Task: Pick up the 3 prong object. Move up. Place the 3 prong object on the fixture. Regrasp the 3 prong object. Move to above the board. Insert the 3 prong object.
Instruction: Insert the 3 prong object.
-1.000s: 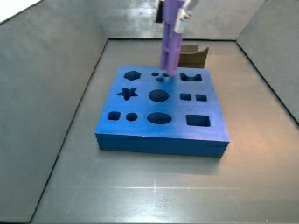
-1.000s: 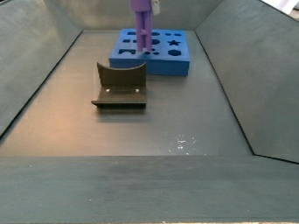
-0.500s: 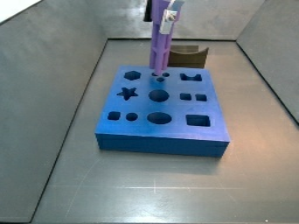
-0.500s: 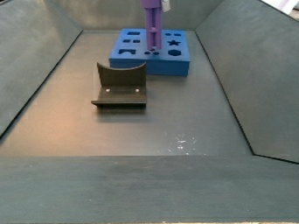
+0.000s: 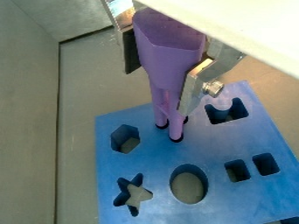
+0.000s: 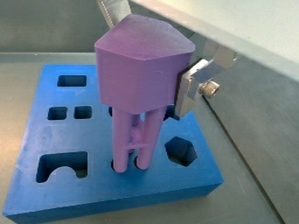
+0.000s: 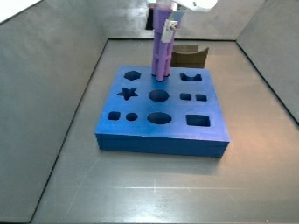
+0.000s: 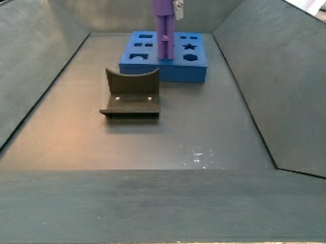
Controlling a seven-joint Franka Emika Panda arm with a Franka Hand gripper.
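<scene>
The 3 prong object (image 5: 170, 61) is a light-purple peg hanging upright, prongs down, and my gripper (image 5: 163, 66) is shut on its thick upper end. A silver finger (image 6: 193, 83) presses against its side. The prong tips meet three small dark holes in the blue board (image 5: 239, 131), between the hexagon and the notched cut-out; how deep they sit I cannot tell. In both side views the 3 prong object (image 7: 162, 52) (image 8: 163, 33) stands over the board (image 7: 176, 131) (image 8: 192, 69), under the gripper (image 7: 166, 16) (image 8: 166, 8). The dark fixture (image 8: 130, 95) (image 7: 194, 57) stands bare beside the board.
Grey sloped walls (image 7: 52, 96) enclose the grey floor (image 8: 166, 143) on all sides. The board carries star, hexagon, round and square holes around the peg. The fixture's upright arms (image 8: 128, 81) rise between the board and the open floor.
The gripper has carried the peg a little sideways over the board and slightly downward. The prong tips now sit at their three holes. The grasp is unchanged.
</scene>
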